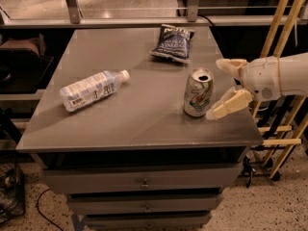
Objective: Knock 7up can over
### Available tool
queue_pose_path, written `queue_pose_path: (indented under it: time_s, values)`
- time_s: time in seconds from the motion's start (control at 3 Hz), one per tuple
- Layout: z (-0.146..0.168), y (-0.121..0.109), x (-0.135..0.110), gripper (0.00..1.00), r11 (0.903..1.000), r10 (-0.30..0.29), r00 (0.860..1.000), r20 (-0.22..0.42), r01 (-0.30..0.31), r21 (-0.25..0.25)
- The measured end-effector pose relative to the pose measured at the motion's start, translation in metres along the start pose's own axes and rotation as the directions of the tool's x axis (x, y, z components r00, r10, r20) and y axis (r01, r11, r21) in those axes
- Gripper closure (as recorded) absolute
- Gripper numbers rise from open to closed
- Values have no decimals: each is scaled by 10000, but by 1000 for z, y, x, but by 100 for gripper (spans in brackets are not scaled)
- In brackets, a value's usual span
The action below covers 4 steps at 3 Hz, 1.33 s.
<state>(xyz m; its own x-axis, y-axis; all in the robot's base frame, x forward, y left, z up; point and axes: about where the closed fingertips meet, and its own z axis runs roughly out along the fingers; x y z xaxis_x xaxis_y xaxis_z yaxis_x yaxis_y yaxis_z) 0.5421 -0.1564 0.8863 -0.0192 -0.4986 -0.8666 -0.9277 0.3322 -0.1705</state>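
Observation:
The 7up can (198,93) stands upright on the grey table (139,119), near its right side, silvery-white with green and red markings and a pull-tab top. My gripper (221,88) comes in from the right, just beside the can. It is open: one cream finger (230,65) points left behind the can's top, the other (228,105) reaches down-left to the can's lower right side, very close to it or touching.
A clear plastic water bottle (91,89) lies on its side at the table's left. A dark blue chip bag (172,43) lies at the back. Wooden poles (279,28) stand right of the table. Drawers (144,182) are below the tabletop.

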Motion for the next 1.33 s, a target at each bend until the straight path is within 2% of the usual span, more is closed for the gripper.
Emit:
queue_pose_path:
  time_s: [0.67, 1.0, 1.33]
  values:
    - [19, 5, -14, 0, 9983, -252, 9969, 746, 290, -500]
    - [26, 7, -16, 14, 9967, -258, 9963, 821, 319, -743]
    - [31, 9, -17, 38, 9949, -281, 9963, 817, 358, -943]
